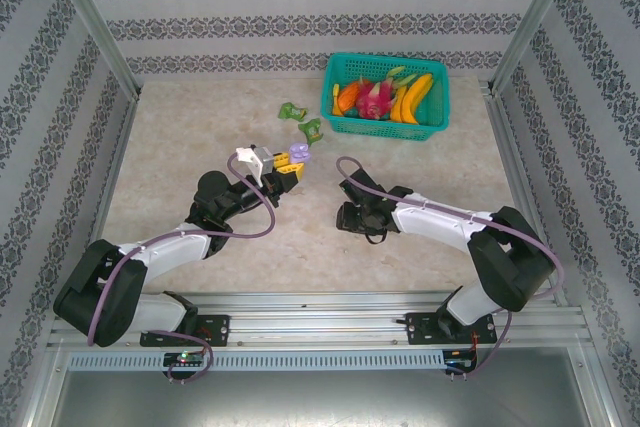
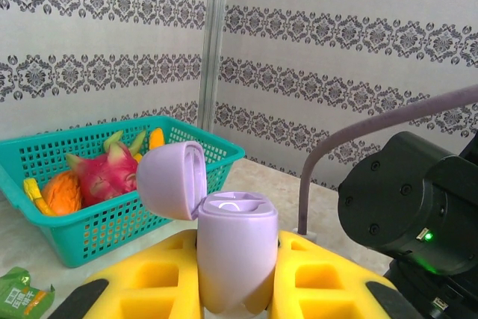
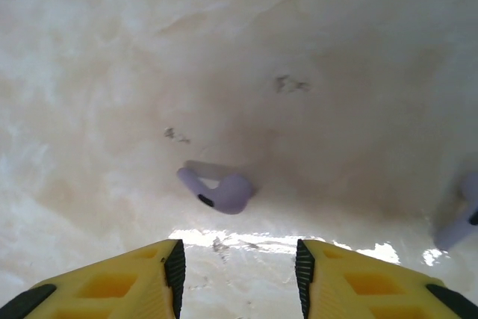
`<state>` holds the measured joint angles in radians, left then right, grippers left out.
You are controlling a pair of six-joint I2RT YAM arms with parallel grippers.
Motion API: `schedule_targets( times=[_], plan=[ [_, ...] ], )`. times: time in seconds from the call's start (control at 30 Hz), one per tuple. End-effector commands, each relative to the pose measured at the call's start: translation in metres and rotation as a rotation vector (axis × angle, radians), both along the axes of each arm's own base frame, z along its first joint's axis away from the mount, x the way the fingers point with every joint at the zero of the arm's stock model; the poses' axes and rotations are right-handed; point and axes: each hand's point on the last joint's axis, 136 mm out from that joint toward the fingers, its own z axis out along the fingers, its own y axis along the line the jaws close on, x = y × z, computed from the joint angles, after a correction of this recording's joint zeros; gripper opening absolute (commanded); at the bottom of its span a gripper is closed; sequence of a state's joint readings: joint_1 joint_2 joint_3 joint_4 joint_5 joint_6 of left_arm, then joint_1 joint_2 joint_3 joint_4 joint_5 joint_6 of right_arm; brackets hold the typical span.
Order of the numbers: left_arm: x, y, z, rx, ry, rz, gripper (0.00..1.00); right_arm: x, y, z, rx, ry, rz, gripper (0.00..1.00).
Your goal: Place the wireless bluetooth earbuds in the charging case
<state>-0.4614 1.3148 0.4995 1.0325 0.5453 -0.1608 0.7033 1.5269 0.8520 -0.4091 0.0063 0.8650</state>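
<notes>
While case [image 2: 235, 252] sits gripped, right wrist shows earbud [image 3: 220, 192]

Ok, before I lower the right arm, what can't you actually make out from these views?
- Left wrist view: the charging case is seen side-on, so its rim hides whether anything sits in the wells.
- Same view: its gripped sides are covered by the left gripper's fingers.
- Right wrist view: the far-right earbud is blurred and cut by the edge.
- Top view: the right gripper covers the table beneath it, hiding where the earbuds lie.
</notes>
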Motion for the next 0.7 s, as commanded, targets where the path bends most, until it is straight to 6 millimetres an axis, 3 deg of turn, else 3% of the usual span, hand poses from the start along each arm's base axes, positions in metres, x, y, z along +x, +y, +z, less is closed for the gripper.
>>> schedule_targets(
  times=[0.0, 0.2, 0.43, 0.67],
  plan=[
    [0.001, 0.006, 0.006, -0.022, -0.033, 0.014, 0.00, 0.002, -0.009, 0.004, -0.010, 0.008, -0.168, 0.47],
    [0.001, 0.006, 0.007, -0.024, -0.034, 0.012, 0.00, 0.002, 0.014, 0.009, 0.030, -0.009, -0.130, 0.48],
    [0.001, 0.006, 0.008, -0.027, -0.035, 0.011, 0.00, 0.023, 0.022, 0.020, -0.019, -0.093, -0.025, 0.49],
    [0.000, 0.007, 0.011, -0.035, -0.039, 0.016, 0.00, 0.043, 0.037, 0.002, -0.020, -0.008, 0.051, 0.49]
  ],
)
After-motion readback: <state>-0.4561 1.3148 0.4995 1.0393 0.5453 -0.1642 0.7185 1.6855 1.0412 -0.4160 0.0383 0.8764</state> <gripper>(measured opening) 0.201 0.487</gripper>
